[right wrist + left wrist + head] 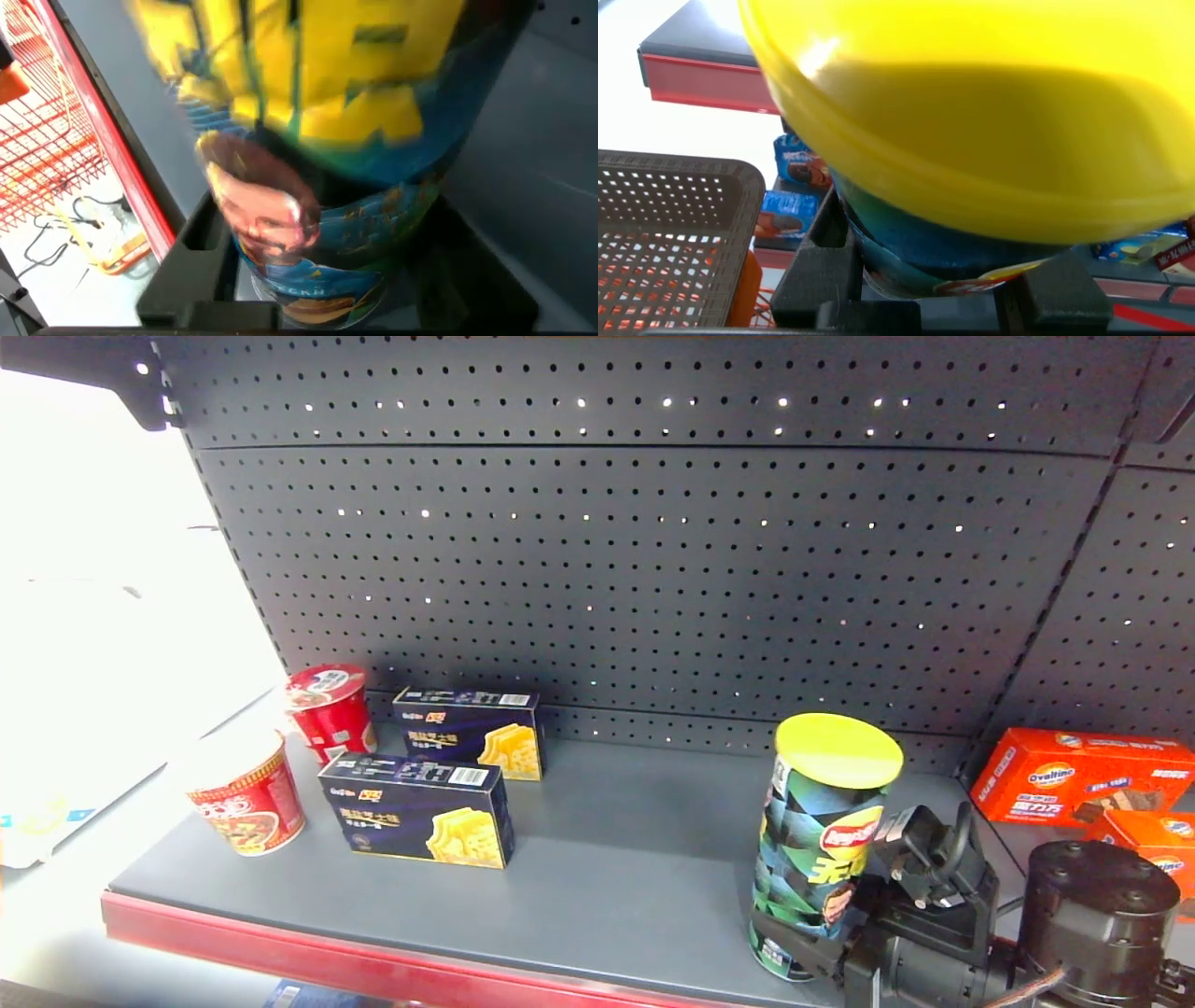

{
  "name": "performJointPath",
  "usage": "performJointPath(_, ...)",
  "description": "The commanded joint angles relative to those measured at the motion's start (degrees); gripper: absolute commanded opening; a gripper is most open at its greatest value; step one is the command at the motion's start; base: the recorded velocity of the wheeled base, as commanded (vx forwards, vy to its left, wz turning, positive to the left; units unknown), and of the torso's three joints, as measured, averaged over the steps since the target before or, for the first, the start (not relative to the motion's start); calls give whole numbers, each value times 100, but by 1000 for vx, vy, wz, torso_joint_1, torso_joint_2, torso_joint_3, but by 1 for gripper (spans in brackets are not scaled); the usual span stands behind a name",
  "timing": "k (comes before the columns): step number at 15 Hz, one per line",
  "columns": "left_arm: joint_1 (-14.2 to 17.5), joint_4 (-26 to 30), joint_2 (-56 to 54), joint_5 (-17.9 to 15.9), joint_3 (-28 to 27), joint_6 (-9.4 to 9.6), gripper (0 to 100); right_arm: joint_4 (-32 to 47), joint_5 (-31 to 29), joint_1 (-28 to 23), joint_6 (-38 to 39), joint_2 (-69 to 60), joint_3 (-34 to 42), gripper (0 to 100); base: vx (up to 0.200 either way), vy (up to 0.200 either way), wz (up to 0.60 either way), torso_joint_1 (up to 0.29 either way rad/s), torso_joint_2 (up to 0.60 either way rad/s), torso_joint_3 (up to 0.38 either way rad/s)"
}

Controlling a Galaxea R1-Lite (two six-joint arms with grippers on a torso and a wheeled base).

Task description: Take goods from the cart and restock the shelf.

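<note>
Far left, white glare swallows everything beside the shelf [607, 859] and bleaches the top of the front cup [247, 798]. The rear cup [329, 709] reads clean: red, with a foil lid. Next along are two blue boxes [420, 807], one behind the other.

Down at my left gripper [934, 289], the fingers sit either side of a second can [971, 140], gripping it. Its yellow lid looms so close that it hides most of what lies beyond. I make out a slotted basket [673, 215] and some packets, too blurred to name.

On to the right, my right gripper [803, 938] is opening low around the can [822, 821] and covers its base, so I can't tell whether it touches the board. The can is upright on the right half of the shelf, near the red front edge and well apart from the boxes. It has a yellow-green lid and a blue-green patterned body, with yellow lettering and a face low down. In the right wrist view that print is smeared, and the red wire of the cart [47, 140] shows past the shelf edge.

Far right, orange boxes [1074, 775] lie in the next bay, the nearer one cut off by my arm and the frame edge.
</note>
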Motion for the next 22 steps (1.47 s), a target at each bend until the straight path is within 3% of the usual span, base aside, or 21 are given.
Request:
performJointPath(1, 1, -1, 9, 2, -7, -7, 0, 7, 5, 3, -1, 85, 24, 100, 0, 0, 0, 0, 0, 0)
performJointPath(12, 1, -1, 9, 2, -7, -87, 0, -10, 14, -84, -63, -671, 631, 100, 0, 0, 0, 0, 0, 0)
performJointPath(22, 1, -1, 9, 2, -7, -87, 0, 7, 252, 364, -63, -1207, 885, 100, 0, 0, 0, 0, 0, 0)
